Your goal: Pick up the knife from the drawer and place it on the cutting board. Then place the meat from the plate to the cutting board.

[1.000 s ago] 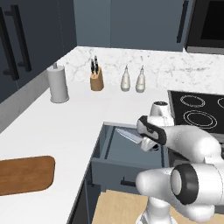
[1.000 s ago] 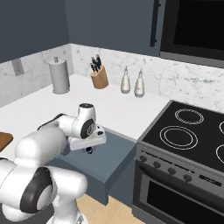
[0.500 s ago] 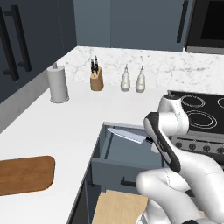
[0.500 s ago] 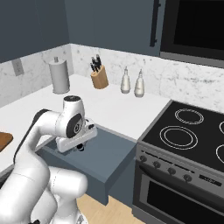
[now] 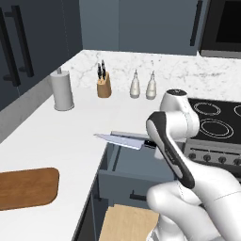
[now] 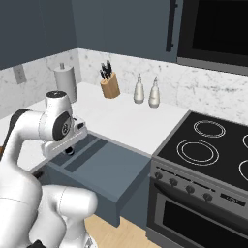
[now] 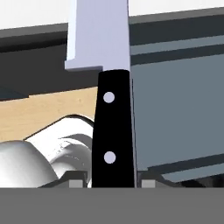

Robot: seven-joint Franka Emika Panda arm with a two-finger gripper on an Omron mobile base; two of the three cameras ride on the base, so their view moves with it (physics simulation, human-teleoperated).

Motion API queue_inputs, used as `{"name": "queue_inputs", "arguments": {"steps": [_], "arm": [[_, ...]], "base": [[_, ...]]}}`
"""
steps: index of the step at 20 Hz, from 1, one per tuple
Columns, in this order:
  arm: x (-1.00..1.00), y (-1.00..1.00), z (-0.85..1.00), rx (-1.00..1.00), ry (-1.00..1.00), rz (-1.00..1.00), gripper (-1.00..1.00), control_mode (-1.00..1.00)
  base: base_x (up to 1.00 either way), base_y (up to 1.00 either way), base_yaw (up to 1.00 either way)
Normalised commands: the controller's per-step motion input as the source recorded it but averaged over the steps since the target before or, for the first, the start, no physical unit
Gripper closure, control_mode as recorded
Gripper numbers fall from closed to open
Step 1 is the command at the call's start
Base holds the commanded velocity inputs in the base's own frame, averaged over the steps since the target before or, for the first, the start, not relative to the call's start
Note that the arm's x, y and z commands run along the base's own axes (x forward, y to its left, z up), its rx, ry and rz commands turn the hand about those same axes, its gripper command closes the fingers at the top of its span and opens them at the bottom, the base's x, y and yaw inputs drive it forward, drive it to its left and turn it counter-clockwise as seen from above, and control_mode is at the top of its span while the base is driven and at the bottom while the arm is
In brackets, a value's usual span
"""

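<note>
one white surface (image 5: 61,136) spreads left of the tool (image 7: 111,181); the open drawer (image 6: 104,167) sits below it, the cutting board (image 5: 26,188) well off left. the tool grips the knife (image 5: 123,140) by its handle, blade level over the drawer.

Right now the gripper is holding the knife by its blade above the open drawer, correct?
Not quite: the gripper holds the knife by its black handle, not the blade, as the hand view shows. It is above the open drawer.
</note>
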Motion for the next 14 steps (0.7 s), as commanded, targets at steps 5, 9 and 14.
{"name": "queue_inputs", "arguments": {"steps": [5, 9, 14], "arm": [[-0.04, 0.97, -0.01, 0.06, 0.11, 0.13, 1.0, -1.0], [0.0, 1.0, -0.26, 0.09, 0.07, 0.13, 1.0, -1.0], [0.03, 0.98, -0.51, 0.07, 0.03, 0.1, 1.0, -1.0]], "base": [[0.0, 0.0, 0.0], [0.0, 0.0, 0.0], [0.0, 0.0, 0.0]]}}
